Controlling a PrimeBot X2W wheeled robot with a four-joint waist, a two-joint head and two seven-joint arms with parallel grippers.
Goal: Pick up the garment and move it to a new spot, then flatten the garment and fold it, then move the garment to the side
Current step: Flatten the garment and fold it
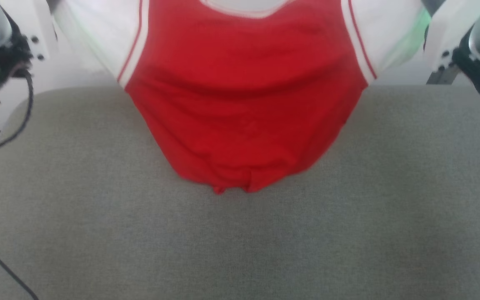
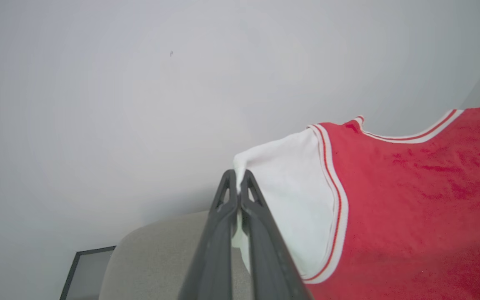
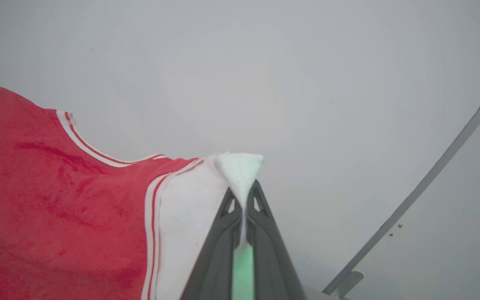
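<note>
While the left fingers (image 2: 217,241) and right fingers (image 3: 267,246) each pinch a white sleeve, the garment (image 1: 244,104) hangs between them, hem on the desk (image 1: 240,250).

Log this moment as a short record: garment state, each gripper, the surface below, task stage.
garment: red jersey, held up and spread between both grippers
left gripper: shut on the tip of one white sleeve
right gripper: shut on the tip of the other white sleeve
below: grey padded surface; the hem sags lowest at its middle, contact cannot be told
stage: lifted, not yet flattened or folded
</note>
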